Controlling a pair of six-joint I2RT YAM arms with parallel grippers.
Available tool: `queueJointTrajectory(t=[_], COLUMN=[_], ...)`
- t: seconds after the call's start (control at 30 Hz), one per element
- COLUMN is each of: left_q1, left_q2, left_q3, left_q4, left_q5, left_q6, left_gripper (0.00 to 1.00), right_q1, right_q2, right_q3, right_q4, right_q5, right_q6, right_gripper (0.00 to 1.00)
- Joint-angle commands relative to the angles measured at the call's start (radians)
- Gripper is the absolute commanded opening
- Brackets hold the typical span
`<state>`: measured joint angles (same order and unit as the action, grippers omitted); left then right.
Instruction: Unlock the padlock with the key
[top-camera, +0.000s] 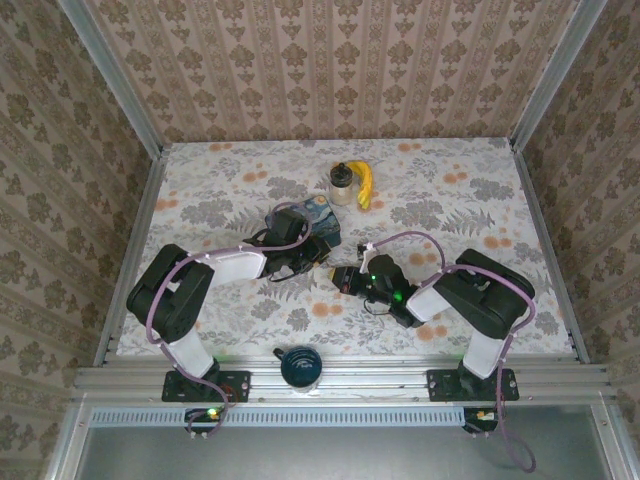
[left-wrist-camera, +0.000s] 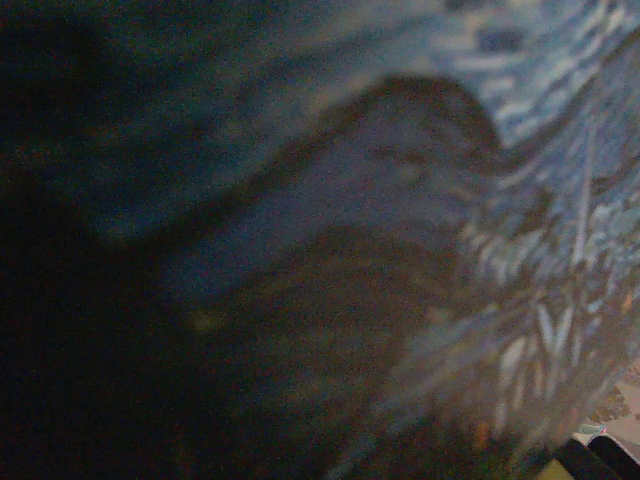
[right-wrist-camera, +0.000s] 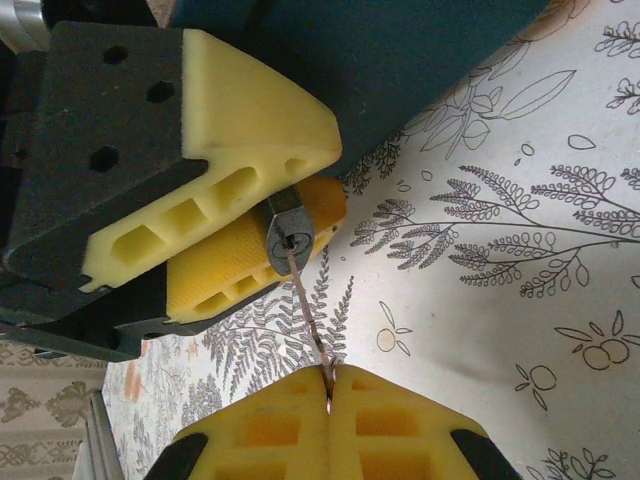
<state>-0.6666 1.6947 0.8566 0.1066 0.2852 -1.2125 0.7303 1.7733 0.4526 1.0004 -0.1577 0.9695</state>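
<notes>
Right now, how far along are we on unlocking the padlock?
Done: the left tool holds the padlock with its keyway facing the right tool, which is shut on the key. In hand: the key's tip meets the keyway, apparently only partly inserted, since much of the blade shows. Left: push it home and turn it; nothing here shows the padlock opened.

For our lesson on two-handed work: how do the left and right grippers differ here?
The left gripper holds the dark, squarish padlock, jaws partly apart; the right gripper is shut tight on the thin key. The left grips a blocky body, the right a flat blade. Both have yellow fingers.
</notes>
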Motion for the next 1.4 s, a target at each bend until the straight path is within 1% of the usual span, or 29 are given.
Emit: queueJointTrajectory(t=[0.0, 0.43, 0.87, 1.37], left_q1=[-0.002, -0.002, -0.002, -0.001], left_q2=[-0.003, 0.000, 0.002, 0.005], left_q3=[-0.022, -0.021, -0.024, -0.025], left_q4=[-0.008, -0.001, 0.002, 0.013], left_q5=[0.069, 0.072, 0.074, 0.078], left_q6=[-0.053, -0.053, -0.056, -0.061], left_gripper=[0.16, 0.15, 0.15, 0.16], right_q1=[0.003, -0.014, -0.026, -0.043], right_q2=[0.021, 0.061, 0.042, 0.077], right_q3=[0.018, 0.019, -0.006, 0.001], right_q4=[0.040, 0.132, 0.162, 0.218], right_q5=[0.016, -0.004, 0.006, -0.018], right_q6=[0.013, 0.055, 0.055, 0.098], right_gripper=[0.00, 0.00, 0.00, 0.00])
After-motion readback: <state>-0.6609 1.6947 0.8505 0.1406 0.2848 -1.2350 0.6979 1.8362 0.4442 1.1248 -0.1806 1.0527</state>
